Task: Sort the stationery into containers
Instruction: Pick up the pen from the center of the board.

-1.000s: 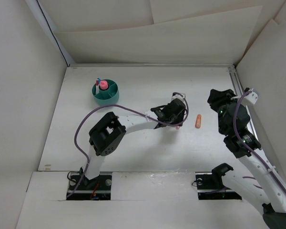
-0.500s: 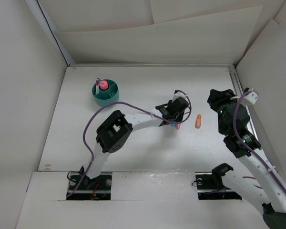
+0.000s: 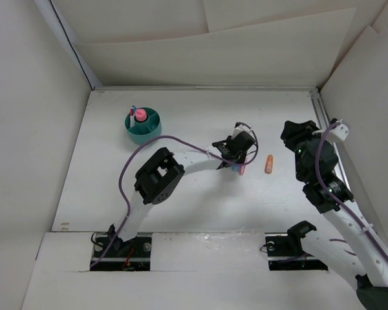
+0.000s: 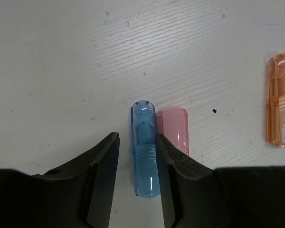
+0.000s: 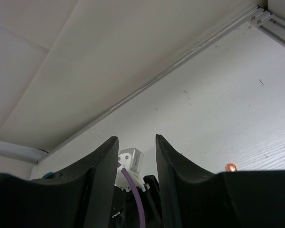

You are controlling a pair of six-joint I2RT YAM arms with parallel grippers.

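A robot lab cell: white table (image 3: pixel 200 116) walled by plain panels (image 3: pixel 246 58) (metal rail (image 3: pixel 321 116) edging).

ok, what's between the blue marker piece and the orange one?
The pink marker piece, lying right beside the blue marker piece; from there the table is bare up to the orange marker piece. The left wrist view shows it.

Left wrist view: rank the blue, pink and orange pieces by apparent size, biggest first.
1-2. blue piece and orange piece: they look alike in length, so unranked; the orange one runs to the frame edge.
3. pink piece: smallest showing, though its near end is hidden behind a finger.
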